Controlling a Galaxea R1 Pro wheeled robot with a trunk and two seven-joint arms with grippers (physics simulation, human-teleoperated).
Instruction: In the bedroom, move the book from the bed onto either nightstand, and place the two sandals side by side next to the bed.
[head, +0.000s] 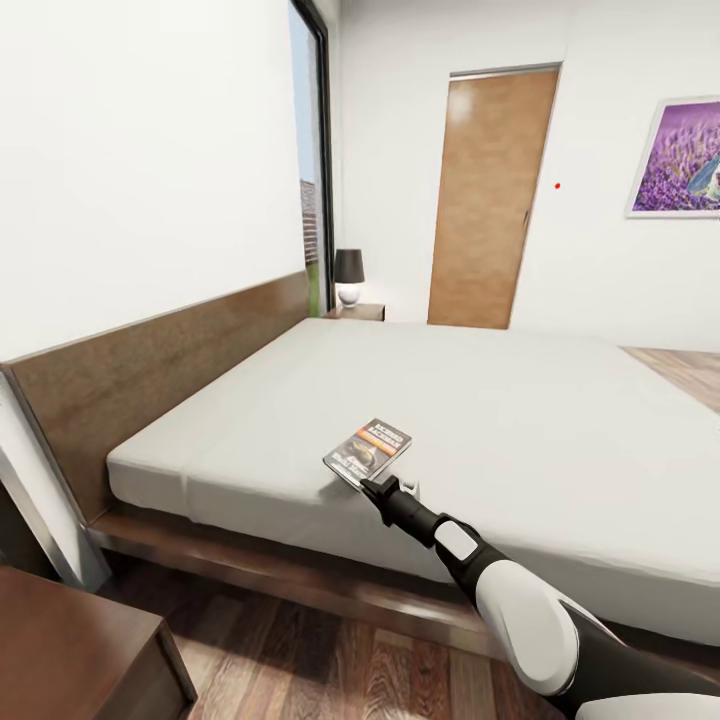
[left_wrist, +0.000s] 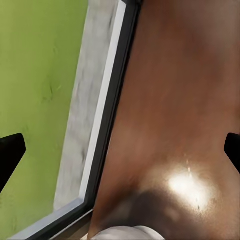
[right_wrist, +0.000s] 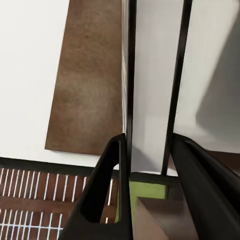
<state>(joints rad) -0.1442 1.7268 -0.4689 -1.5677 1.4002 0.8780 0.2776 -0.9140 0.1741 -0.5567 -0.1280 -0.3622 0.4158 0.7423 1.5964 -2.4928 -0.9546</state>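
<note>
1. Broadly, off-white bed (head: 560, 420) ahead, nightstand (head: 70, 650) at seven o'clock.
2. Just above the mattress near its front edge: book (head: 368, 450), long axis toward one o'clock.
3. Right gripper (head: 372, 487) clamped on the book's near edge, reaching toward eleven o'clock.
4. Left gripper (left_wrist: 120, 150) spread apart above glossy wood.

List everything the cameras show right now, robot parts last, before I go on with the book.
Book: one, dark cover with orange band, just above the near edge of the bed, at the right gripper's tips.
Bed: one, off-white mattress, brown headboard, centre.
Near nightstand: one, dark reddish-brown, lower left.
Far nightstand: one, brown, beyond the bed.
Lamp: one, black shade, white base, on far nightstand.
Door: one, brown, back wall.
Picture: one, purple, right wall.
Window: one, dark frame, left.
Right gripper: black, at the book's near edge.
Left gripper: black fingers apart, over glossy brown wood.
</note>
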